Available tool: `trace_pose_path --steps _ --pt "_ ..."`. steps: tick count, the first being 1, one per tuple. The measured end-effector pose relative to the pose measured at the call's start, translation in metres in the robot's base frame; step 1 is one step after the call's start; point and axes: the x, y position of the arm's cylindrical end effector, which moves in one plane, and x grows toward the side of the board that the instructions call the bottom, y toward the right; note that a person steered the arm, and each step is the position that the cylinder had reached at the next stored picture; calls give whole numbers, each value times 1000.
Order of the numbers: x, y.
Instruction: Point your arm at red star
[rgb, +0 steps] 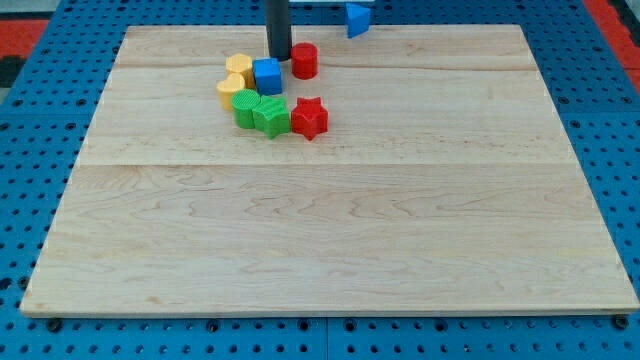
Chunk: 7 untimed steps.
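Observation:
The red star (310, 117) lies on the wooden board (330, 220) in the upper left part of the view. My tip (279, 57) is above it in the view, between the blue cube (268, 76) and the red cylinder (304, 61). The tip is apart from the red star, roughly a block's width up and to the left of it. A green block (270, 115) touches the star's left side.
A second green block (246, 106) and two yellow blocks (238, 68) (230, 89) cluster left of the blue cube. A blue triangular block (357, 18) sits at the board's top edge. Blue pegboard (40, 150) surrounds the board.

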Motion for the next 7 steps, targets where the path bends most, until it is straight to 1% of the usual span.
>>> trace_pose_path --steps 1,2,7 --pt "-13 -13" --pt "-17 -21" --pt "-20 -25"
